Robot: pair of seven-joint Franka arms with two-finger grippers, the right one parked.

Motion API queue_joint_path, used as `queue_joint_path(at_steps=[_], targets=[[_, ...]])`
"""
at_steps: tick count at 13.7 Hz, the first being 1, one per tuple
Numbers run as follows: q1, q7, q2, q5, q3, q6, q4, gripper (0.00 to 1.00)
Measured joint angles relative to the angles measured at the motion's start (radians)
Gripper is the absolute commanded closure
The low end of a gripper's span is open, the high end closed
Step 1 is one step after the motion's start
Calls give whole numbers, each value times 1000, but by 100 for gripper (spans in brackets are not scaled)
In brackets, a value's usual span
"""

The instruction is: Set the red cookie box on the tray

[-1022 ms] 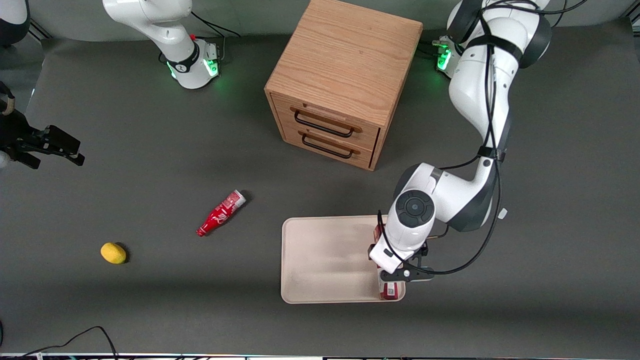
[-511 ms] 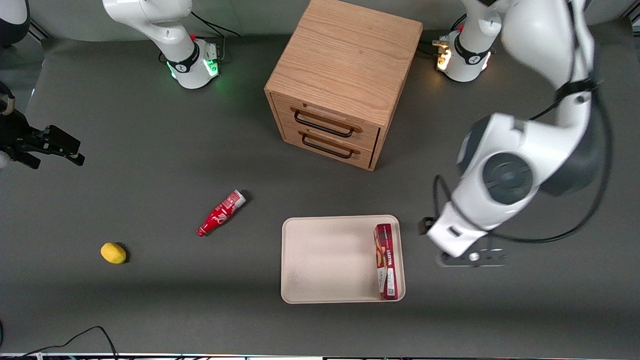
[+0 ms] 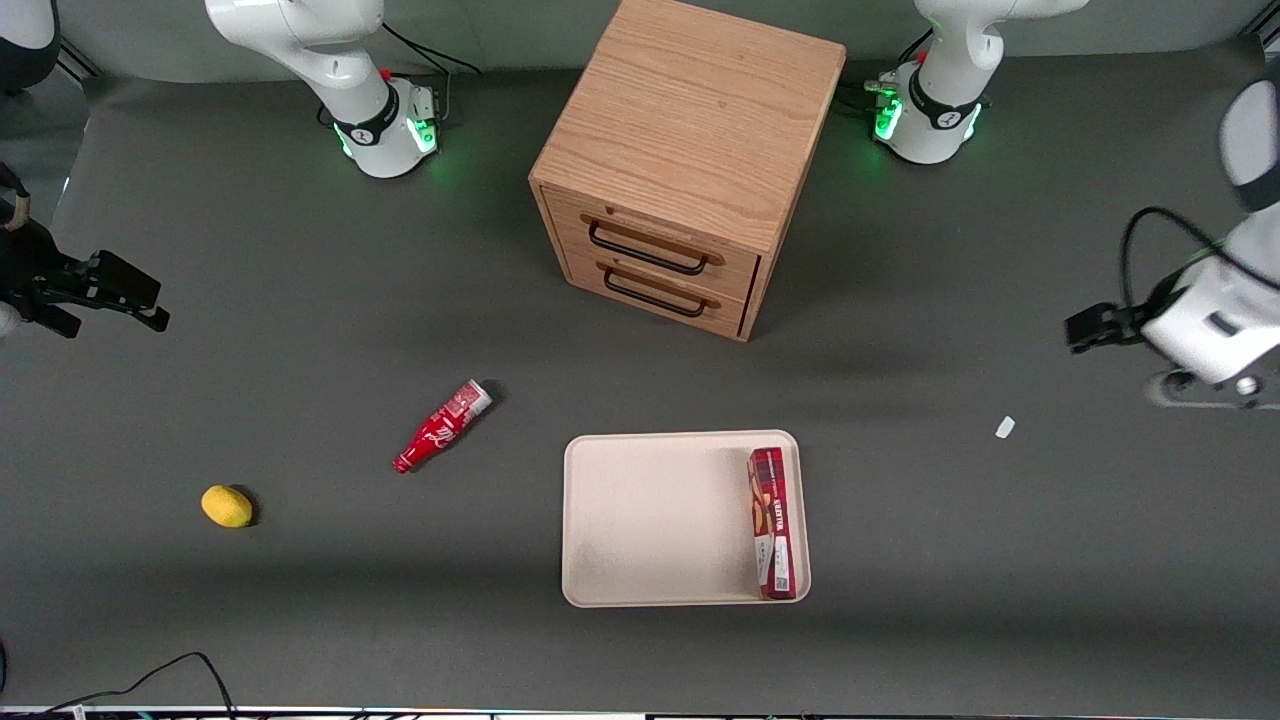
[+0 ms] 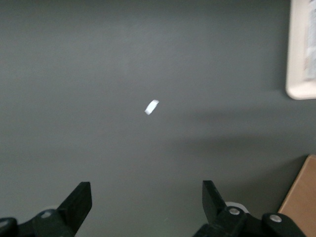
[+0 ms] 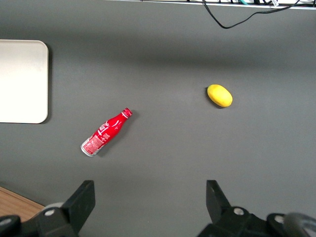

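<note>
The red cookie box (image 3: 772,523) lies flat inside the tray (image 3: 650,520), along the rim on the working arm's side, one end touching the rim nearest the front camera. Toward the parked arm's end from the tray lie one lemon (image 3: 227,506) and one red bottle (image 3: 441,426); one wooden drawer cabinet (image 3: 685,160) stands farther from the camera. The gripper (image 4: 147,206) hangs well apart from the tray toward the working arm's end, jaws spread and holding nothing, above bare table (image 3: 950,560) near one small white scrap (image 3: 1005,427).

The left arm's hand (image 4: 145,205) hangs raised toward its own table end, fingers (image 4: 79,197) spread wide.
</note>
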Motion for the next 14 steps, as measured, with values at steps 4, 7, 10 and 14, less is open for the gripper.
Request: queue_joint_path(at_steps=[4, 7, 10, 14], targets=[[87, 31, -60, -61, 2, -87, -7, 0], [100, 31, -112, -53, 2, -131, 0, 0], [98, 27, -118, -36, -5, -135, 12, 0], [-27, -43, -93, -37, 72, -135, 22, 0]])
